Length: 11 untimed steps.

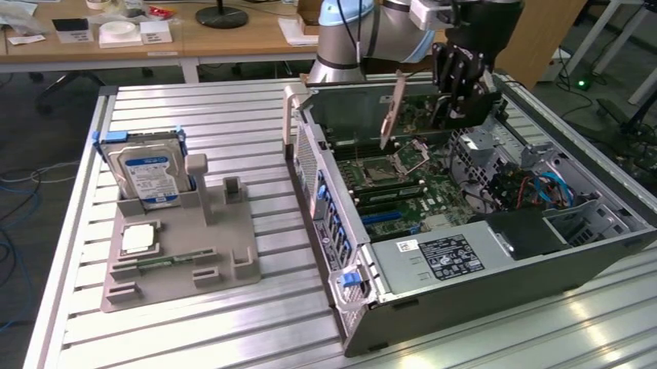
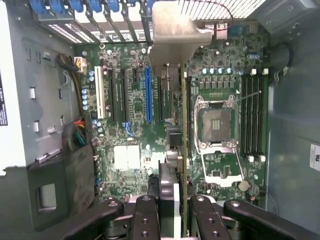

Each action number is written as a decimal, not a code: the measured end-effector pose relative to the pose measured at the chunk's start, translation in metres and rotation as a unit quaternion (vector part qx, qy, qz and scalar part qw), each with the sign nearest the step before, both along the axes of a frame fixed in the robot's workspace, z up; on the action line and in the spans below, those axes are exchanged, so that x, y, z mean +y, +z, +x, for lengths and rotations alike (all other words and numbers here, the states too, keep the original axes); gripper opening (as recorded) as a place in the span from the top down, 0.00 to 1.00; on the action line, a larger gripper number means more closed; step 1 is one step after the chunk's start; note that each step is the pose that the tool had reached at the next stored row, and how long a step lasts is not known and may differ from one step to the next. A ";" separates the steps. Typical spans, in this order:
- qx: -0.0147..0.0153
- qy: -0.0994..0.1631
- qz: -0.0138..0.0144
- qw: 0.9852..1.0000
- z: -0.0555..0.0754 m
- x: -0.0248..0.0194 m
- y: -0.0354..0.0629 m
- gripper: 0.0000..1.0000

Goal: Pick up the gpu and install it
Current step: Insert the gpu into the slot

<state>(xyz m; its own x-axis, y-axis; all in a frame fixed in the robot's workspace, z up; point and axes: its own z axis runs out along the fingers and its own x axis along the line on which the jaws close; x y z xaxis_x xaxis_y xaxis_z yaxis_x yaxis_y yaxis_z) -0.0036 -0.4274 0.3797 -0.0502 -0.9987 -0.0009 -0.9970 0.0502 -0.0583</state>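
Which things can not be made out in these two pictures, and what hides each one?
1. Fan face of the gpu: the wrist view meets the card nearly edge-on, and in the exterior view the claw covers part of it.
2. Where the claw grips the card: exterior view, hidden by the claw's dark body.
3. Part of the motherboard under the card: wrist view, covered by card and bracket.
4. Print on the hard drive label: exterior view, too small.
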 end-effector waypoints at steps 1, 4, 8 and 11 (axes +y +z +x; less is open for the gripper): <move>0.000 0.000 0.000 1.000 -0.002 -0.0001 -0.0019 0.72; 0.000 0.000 0.000 1.000 -0.010 -0.0005 -0.0073 0.72; 0.000 0.001 0.000 1.000 -0.019 -0.0005 -0.0146 0.72; 0.000 0.001 0.000 1.000 -0.019 -0.0006 -0.0200 0.72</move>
<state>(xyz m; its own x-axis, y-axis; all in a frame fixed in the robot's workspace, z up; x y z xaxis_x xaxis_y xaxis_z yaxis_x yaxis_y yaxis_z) -0.0229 -0.4280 0.3597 -0.0479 -0.9988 -0.0009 -0.9972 0.0479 -0.0577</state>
